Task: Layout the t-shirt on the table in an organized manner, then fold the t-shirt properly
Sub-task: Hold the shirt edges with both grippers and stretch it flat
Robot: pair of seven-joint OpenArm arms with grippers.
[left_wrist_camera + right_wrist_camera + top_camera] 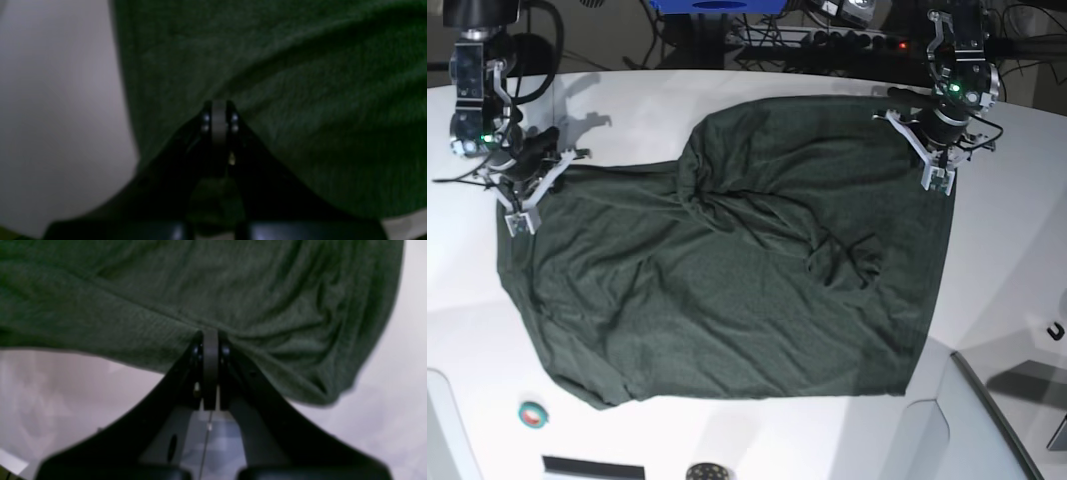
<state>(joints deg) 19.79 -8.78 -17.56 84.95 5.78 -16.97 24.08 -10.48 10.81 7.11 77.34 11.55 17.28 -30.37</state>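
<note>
The dark green t-shirt (727, 290) lies spread and wrinkled across the white table (1007, 250), with a bunched fold near its middle. My left gripper (939, 182) is at the shirt's far right corner. In the left wrist view it (218, 103) is shut, with creases in the fabric (300, 83) running to its tips. My right gripper (520, 222) is at the shirt's far left corner. The right wrist view shows it (210, 333) shut on the hem, with the cloth (166, 290) gathered at the tips and lying on the table (393, 406).
A small teal and red round object (531, 413) and a dark round piece (704, 471) sit near the front edge. A black hook (1055, 331) is at the right edge. A grey panel (987, 420) fills the front right. Cables and equipment (827, 30) line the back.
</note>
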